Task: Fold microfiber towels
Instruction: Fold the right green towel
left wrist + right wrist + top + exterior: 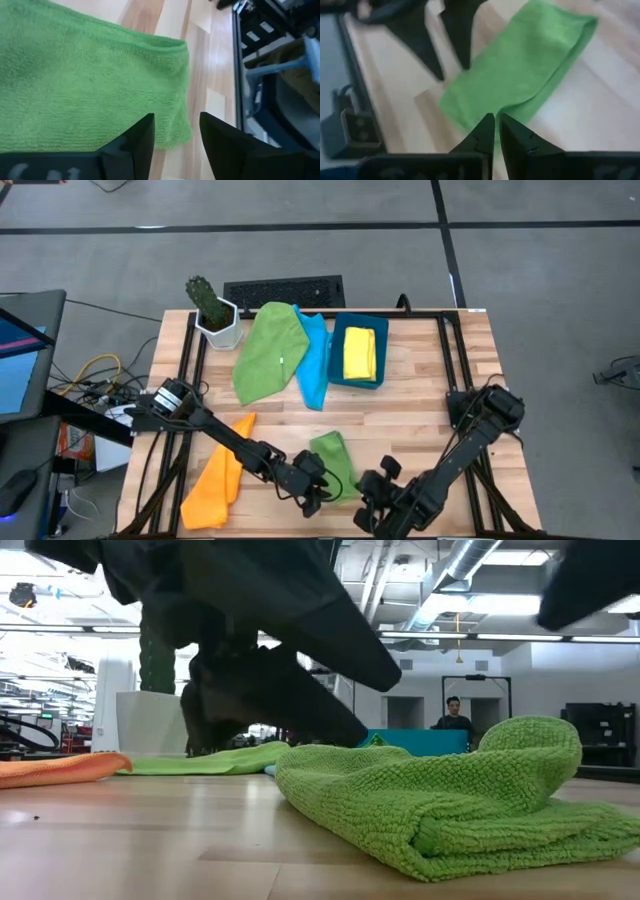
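My left gripper point(176, 137) has its fingers parted with nothing between them, hovering at the edge of the folded green towel point(335, 463) near the table's front. My right gripper point(497, 134) shows fingers nearly together, a thin gap left, empty as far as I can tell, just off that towel's other side. To its left lies the orange towel point(218, 476), and farther back lie a second green towel point(265, 350), the light blue towel point(315, 365) and the yellow towel point(359, 353) in the blue bin point(383, 345).
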`<action>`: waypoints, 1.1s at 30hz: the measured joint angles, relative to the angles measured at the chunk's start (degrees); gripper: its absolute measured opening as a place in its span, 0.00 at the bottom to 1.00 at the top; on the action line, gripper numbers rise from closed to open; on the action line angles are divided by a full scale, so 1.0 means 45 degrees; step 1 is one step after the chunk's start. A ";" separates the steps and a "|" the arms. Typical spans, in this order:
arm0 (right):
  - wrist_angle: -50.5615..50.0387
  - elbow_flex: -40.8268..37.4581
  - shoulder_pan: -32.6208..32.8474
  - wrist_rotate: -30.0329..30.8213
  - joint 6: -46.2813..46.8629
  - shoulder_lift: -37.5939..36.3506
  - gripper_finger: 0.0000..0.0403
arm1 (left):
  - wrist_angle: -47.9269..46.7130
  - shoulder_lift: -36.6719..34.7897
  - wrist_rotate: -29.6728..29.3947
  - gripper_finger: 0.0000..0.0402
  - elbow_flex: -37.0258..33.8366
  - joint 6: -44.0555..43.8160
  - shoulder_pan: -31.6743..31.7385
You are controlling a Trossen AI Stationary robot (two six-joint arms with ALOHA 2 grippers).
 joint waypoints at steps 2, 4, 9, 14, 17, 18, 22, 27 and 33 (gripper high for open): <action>-0.0179 -0.0003 -0.0159 -0.0015 -0.0063 -0.0032 0.14 | -0.0291 0.0003 -0.0227 0.36 0.0172 0.0299 -0.0085; 0.0008 -0.0015 -0.0336 -0.0033 -0.0386 0.0006 0.15 | -0.0678 0.0003 -0.0464 0.33 0.0457 0.0468 -0.0218; 0.0677 -0.0010 -0.0840 -0.0703 -0.1378 0.0433 0.17 | -0.2054 0.0003 -0.1184 0.28 0.0877 0.0502 -0.0352; 0.0623 -0.0039 -0.1263 -0.1128 -0.1782 0.0687 0.18 | -0.1921 0.0074 -0.1244 0.25 0.0961 0.0362 -0.0423; 0.0535 -0.0041 -0.1379 -0.1085 -0.2105 0.0478 0.18 | -0.1491 0.0189 -0.0898 0.23 0.0938 0.0350 -0.0499; 0.0330 -0.0049 -0.1377 -0.1066 -0.2116 0.0251 0.18 | -0.1183 0.0193 -0.0689 0.22 0.0941 0.0328 -0.0499; -0.0653 -0.0041 -0.1338 -0.0765 -0.2628 -0.1329 0.18 | -0.0440 -0.0015 -0.0201 0.19 0.0937 0.0256 -0.0504; -0.2397 -0.0034 -0.1011 0.0941 -0.2614 -0.3691 0.18 | 0.0101 -0.1015 0.0127 0.18 0.1311 0.1592 -0.0385; -0.3993 -0.0424 -0.0869 0.1406 -0.1642 -0.5168 0.20 | -0.0741 -0.1012 0.0209 0.25 0.1821 0.2924 -0.0620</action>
